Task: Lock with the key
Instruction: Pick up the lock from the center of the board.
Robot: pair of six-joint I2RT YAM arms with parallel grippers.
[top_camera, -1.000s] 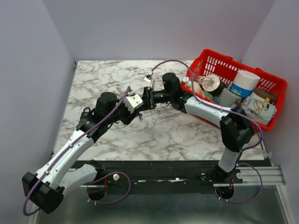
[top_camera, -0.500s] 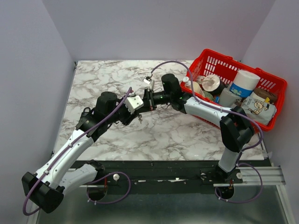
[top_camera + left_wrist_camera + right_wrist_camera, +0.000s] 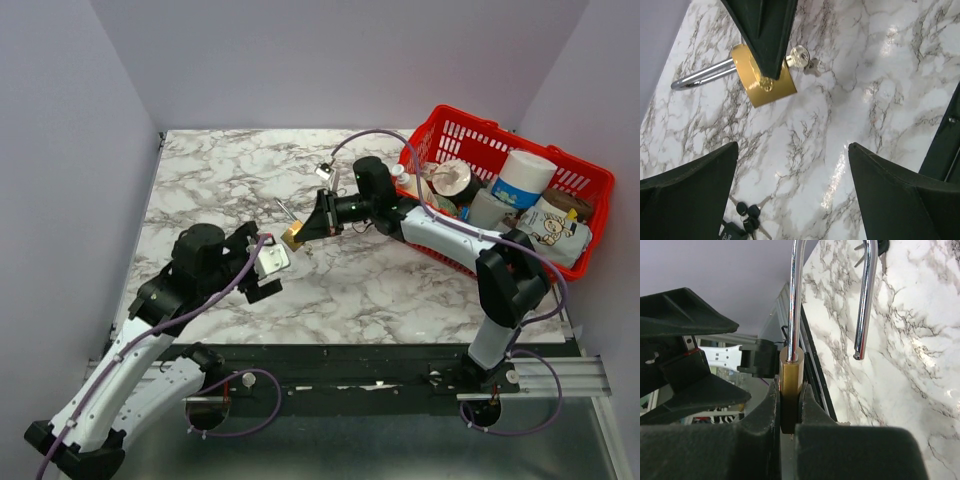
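Observation:
My right gripper (image 3: pixel 308 226) is shut on the body of a brass padlock (image 3: pixel 293 237) and holds it above the marble table. In the right wrist view the padlock (image 3: pixel 790 371) sits between my pads, and its steel shackle (image 3: pixel 864 300) is open, with one leg free. In the left wrist view the padlock (image 3: pixel 766 84) shows a silver key (image 3: pixel 800 55) sticking out of its bottom end. My left gripper (image 3: pixel 266 268) is open and empty, a short way near-left of the padlock. It is open in the left wrist view (image 3: pixel 795 200) too.
A bunch of black-headed keys (image 3: pixel 747 215) lies on the table by my left finger. A red basket (image 3: pixel 470 130) full of household items stands at the back right, behind my right arm. Grey walls close in the table (image 3: pixel 220 170).
My left arm has drawn back toward the near left, away from the padlock, and its gripper is now open. My right gripper still holds the padlock, now turned and in plain sight.

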